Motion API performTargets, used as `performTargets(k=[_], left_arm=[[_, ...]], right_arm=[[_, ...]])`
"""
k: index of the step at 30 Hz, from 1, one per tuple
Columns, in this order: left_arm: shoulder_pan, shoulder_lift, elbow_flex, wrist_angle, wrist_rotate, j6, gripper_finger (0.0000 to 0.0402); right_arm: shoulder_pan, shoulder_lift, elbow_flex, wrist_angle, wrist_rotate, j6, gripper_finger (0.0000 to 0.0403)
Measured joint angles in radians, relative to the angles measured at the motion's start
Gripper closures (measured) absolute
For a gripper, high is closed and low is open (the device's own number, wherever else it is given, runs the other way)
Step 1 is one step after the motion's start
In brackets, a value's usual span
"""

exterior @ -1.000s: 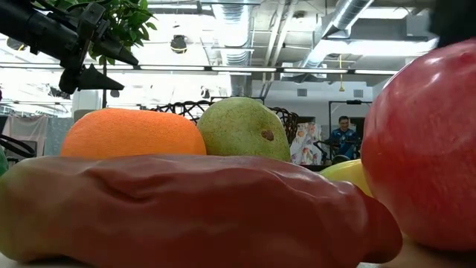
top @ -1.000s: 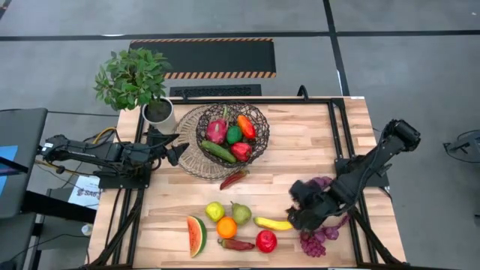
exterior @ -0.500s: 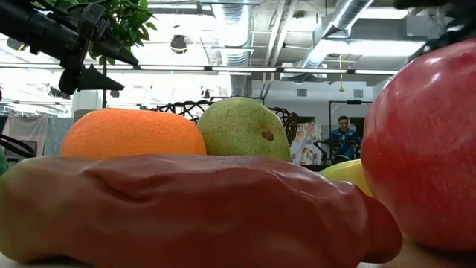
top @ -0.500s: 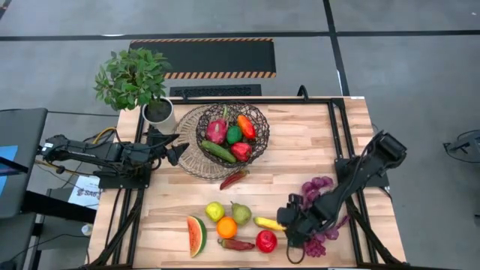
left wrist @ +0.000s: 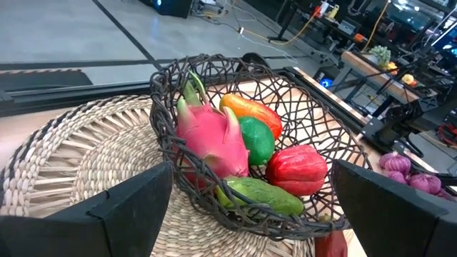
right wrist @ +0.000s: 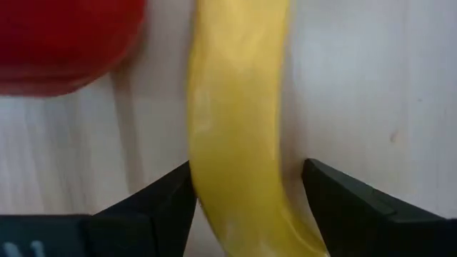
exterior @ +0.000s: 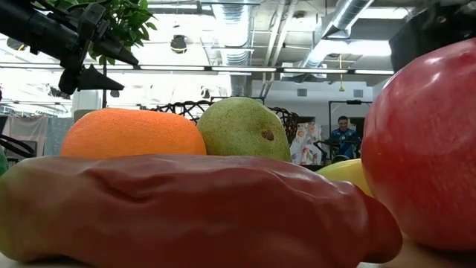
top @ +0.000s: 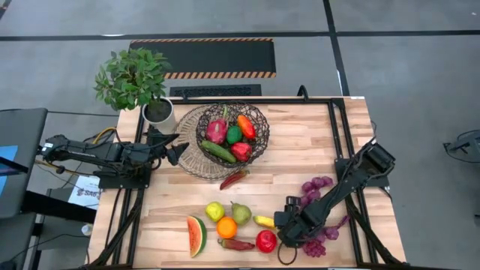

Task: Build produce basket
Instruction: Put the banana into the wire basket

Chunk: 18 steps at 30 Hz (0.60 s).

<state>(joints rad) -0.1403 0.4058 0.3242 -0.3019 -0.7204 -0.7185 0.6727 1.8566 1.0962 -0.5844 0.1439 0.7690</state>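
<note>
The dark wire basket sits on a pale woven mat and holds a dragon fruit, peppers and a cucumber. A yellow banana lies on the table beside a red apple. My right gripper is open, low over the banana's right end, with one finger on each side of the banana. Purple grapes lie under the right arm. My left gripper is open and empty, left of the basket. My right gripper has one fingertip right against the banana's side, but I cannot tell whether it touches. The other fingertip stands clear of the banana. The fingers lie across the banana, which lies flat on the table.
A watermelon slice, an orange, a pear, a green fruit and a long red pepper lie near the front edge. Another red pepper lies by the mat. A potted plant stands at the far left.
My right gripper has gone down and toward the table's left and near edges, from over the grapes to the banana's right end. It now straddles the banana. The banana and the other fruit have stayed in place.
</note>
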Motion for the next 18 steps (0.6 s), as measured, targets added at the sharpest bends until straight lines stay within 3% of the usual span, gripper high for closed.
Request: performTargets(k=[6, 15, 18], left_arm=[[0.000, 0.000, 0.000, -0.002, -0.001, 0.000, 0.0034], [0.000, 0.000, 0.000, -0.008, -0.002, 0.002, 0.0034], [0.000, 0.000, 0.000, -0.008, -0.002, 0.002, 0.0034]], right_arm=[[-0.049, 0.005, 0.002, -0.016, -0.004, -0.034, 0.0149], [-0.127, -0.011, -0.002, -0.067, 0.023, -0.119, 0.0277], [-0.136, -0.010, -0.001, -0.066, 0.024, -0.134, 0.0294]])
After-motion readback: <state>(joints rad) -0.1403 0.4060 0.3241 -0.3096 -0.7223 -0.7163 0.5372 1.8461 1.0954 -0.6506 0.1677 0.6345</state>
